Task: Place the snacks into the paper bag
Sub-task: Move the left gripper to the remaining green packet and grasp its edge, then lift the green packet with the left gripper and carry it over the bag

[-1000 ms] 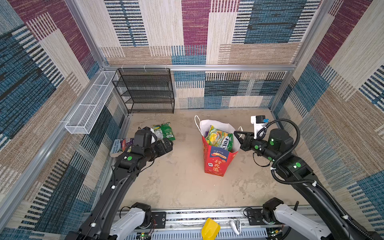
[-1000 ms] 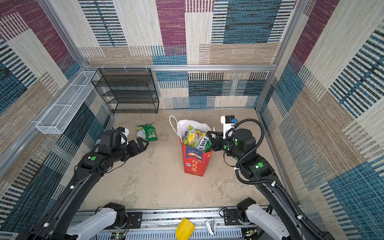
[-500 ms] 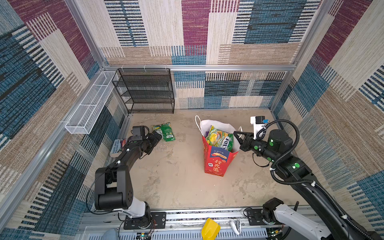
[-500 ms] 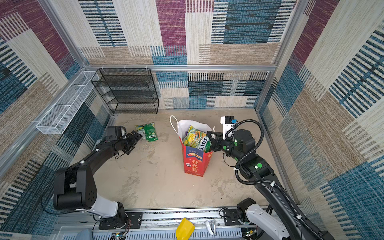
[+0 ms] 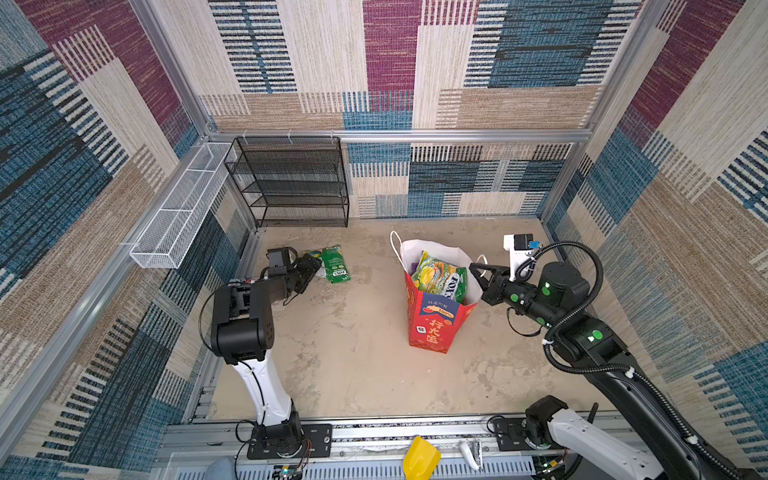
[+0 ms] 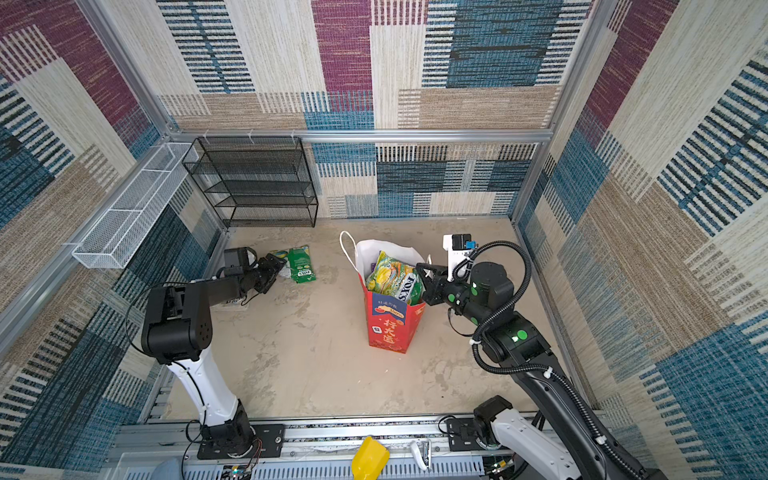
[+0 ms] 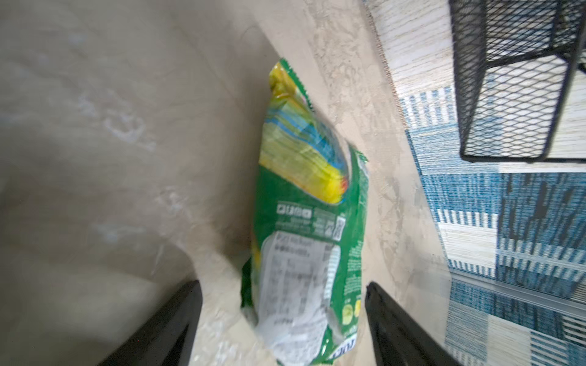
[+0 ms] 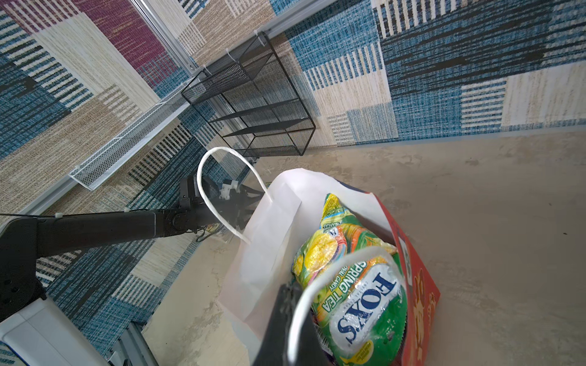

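Note:
The red paper bag (image 5: 432, 320) stands upright right of centre, seen in both top views, with its white inside showing. Several snacks fill it, and a green FOX'S pouch (image 8: 361, 304) lies on top. My right gripper (image 5: 474, 269) is shut on the bag's right rim beside a white cord handle (image 8: 301, 301). One more snack lies on the floor at the back left: a green pouch (image 5: 336, 266). My left gripper (image 7: 282, 285) is open. Its fingers (image 7: 177, 317) straddle the end of a green pouch (image 7: 304, 221) without touching it.
A black mesh shelf (image 5: 291, 183) stands against the back wall. A white wire basket (image 5: 178, 208) hangs on the left wall. The rail at the front edge carries a yellow scoop (image 5: 419, 459). Carpeted walls close in on three sides.
My left arm has dropped low and stretched toward the back-left snack, and its jaws have narrowed a little round a pouch. The right gripper has stayed at the bag's rim.

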Controlling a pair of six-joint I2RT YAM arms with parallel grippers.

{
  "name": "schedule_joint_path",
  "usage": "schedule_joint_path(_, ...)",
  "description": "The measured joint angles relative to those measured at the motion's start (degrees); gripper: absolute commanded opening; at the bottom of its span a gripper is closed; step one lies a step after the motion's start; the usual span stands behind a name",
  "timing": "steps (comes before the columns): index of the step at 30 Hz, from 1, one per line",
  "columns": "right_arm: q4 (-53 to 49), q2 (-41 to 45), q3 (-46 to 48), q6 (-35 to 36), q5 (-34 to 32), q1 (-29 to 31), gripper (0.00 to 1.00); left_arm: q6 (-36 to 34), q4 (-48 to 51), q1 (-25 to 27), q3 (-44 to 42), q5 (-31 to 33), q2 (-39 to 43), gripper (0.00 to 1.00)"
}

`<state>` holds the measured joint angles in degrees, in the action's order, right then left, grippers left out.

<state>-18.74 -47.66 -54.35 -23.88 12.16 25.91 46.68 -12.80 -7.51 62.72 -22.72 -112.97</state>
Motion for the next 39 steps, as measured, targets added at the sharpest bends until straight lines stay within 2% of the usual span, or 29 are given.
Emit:
schedule_joint_path(11, 0.00, -0.28, 0.00, 0.37, -0.44, 0.00, 0.03, 1.20, -8.07, 0.17, 1.92, -4.83, -5.55, 0.61)
schedule_joint_path(18, -0.04, 0.39, 0.15, -0.02, -0.79, 0.00, 0.03, 3.34, -9.55, 0.57, 0.94, -6.32, -6.27, 0.35)
schedule_joint_path(21, -0.31, 0.26, -0.55, -0.04, -0.79, 0.00, 0.03, 5.57, -10.03, 0.57, 0.35, -7.13, -6.29, 0.18)
schedule_joint_path(23, -0.37, 0.28, -0.76, -0.07, -0.76, 0.00, 0.03, 7.37, -10.34, 0.57, -0.15, -7.65, -5.95, 0.13)
schedule_joint_path(28, -0.46, 0.35, -0.76, -0.09, -0.74, 0.00, 0.03, 10.23, -8.11, 0.81, -3.80, -6.99, -0.81, 0.01)
schedule_joint_path(35, -2.25, 0.09, -2.84, -0.07, -0.81, -0.02, 0.04, 13.00, -3.04, 1.33, -11.78, -5.46, 13.90, 0.00)
schedule_joint_path(39, -3.10, -1.66, -4.68, -0.07, -0.79, -0.02, 0.03, 13.31, 1.66, 1.90, -13.33, -4.61, 22.53, 0.00)
